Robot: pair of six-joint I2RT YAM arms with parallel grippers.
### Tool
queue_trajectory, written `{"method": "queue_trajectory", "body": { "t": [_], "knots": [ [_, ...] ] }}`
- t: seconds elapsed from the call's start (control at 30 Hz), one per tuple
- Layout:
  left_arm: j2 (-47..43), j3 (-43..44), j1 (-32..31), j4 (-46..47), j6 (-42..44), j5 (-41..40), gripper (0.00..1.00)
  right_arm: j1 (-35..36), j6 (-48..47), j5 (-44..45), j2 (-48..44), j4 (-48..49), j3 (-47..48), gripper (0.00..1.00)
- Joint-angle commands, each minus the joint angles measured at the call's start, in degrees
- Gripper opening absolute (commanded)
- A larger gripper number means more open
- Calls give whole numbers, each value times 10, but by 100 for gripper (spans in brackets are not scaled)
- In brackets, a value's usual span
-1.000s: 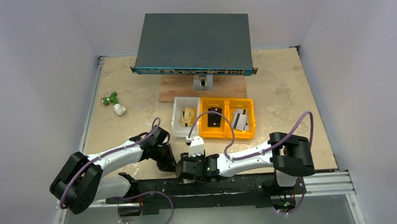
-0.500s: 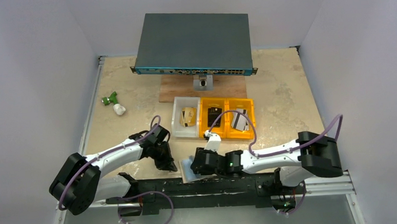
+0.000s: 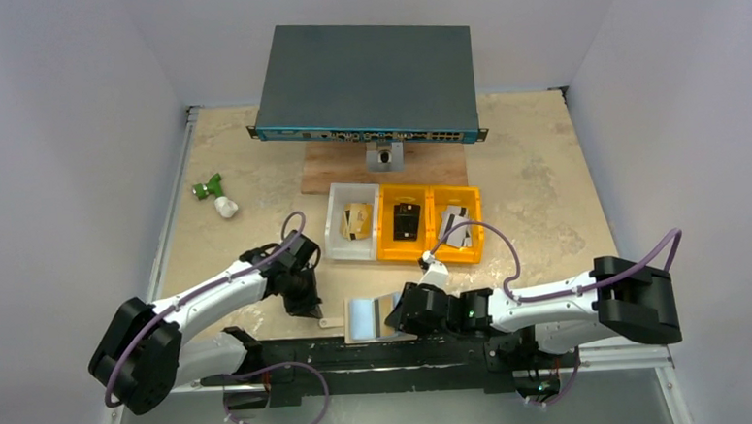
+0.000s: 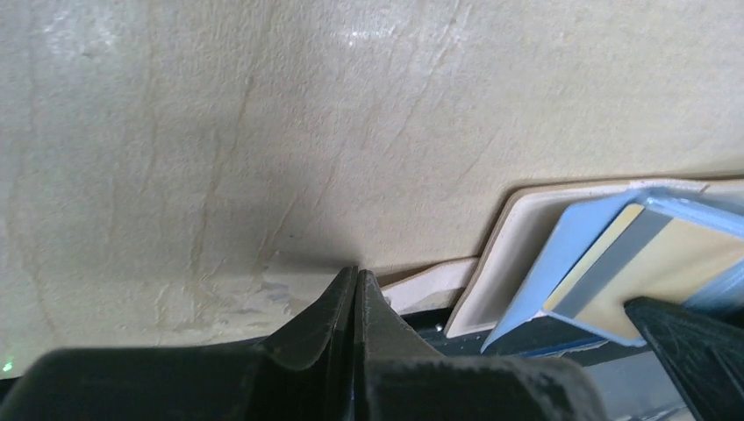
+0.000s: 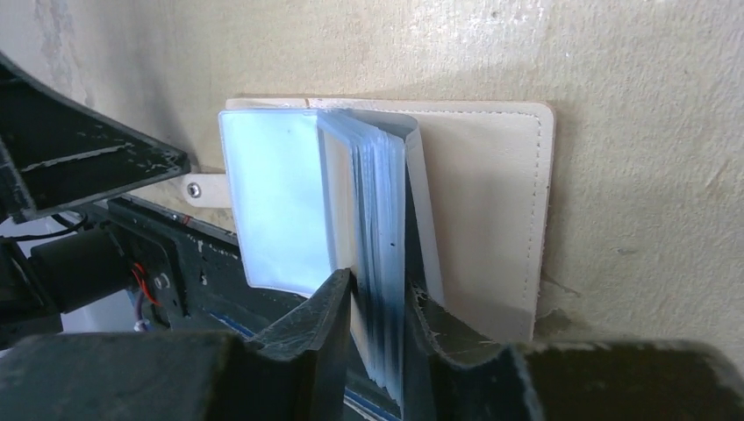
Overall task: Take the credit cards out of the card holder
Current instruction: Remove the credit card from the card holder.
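The card holder (image 3: 366,318) lies open at the table's near edge, partly over the black rail. Its inside covers are cream, its plastic sleeves pale blue. In the right wrist view the card holder (image 5: 491,202) has one sleeve (image 5: 272,202) lying flat to the left and the other sleeves standing up in a stack (image 5: 382,219). My right gripper (image 5: 377,303) is shut on that stack; it also shows in the top view (image 3: 404,313). My left gripper (image 4: 355,274) is shut and empty, its tip on the table beside the holder's strap tab (image 4: 430,282). The left gripper (image 3: 308,304) sits left of the holder.
A white bin (image 3: 338,235) holds a tan card. Two orange bins (image 3: 389,242) (image 3: 476,236) hold a small black block and grey cards. A network switch (image 3: 365,77) on a wooden board stands behind. A green and white object (image 3: 214,193) lies far left.
My right arm has swung to the right along the near edge, now holding the sleeves. The card holder now shows spread open between the grippers. My left gripper has barely shifted.
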Motion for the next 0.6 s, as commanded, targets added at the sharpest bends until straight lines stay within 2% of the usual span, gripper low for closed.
{"method": "queue_trajectory", "body": {
  "t": [0.0, 0.1, 0.3, 0.47, 0.57],
  "knots": [
    [-51, 35, 1, -46, 54, -23, 0, -1, 5, -16, 2, -33, -2, 27],
    [-85, 67, -7, -71, 68, -19, 0, 0, -1, -6, -2, -66, 19, 38],
    [-113, 115, -77, -83, 48, -6, 15, 0, -12, 19, -30, -144, 55, 40],
    [-79, 107, -116, -7, 10, 31, 18, 0, -23, 54, -47, -231, 99, 41],
    [-47, 84, -120, 63, -11, 66, 18, 0, -36, 63, -61, -238, 113, 41]
  ]
}}
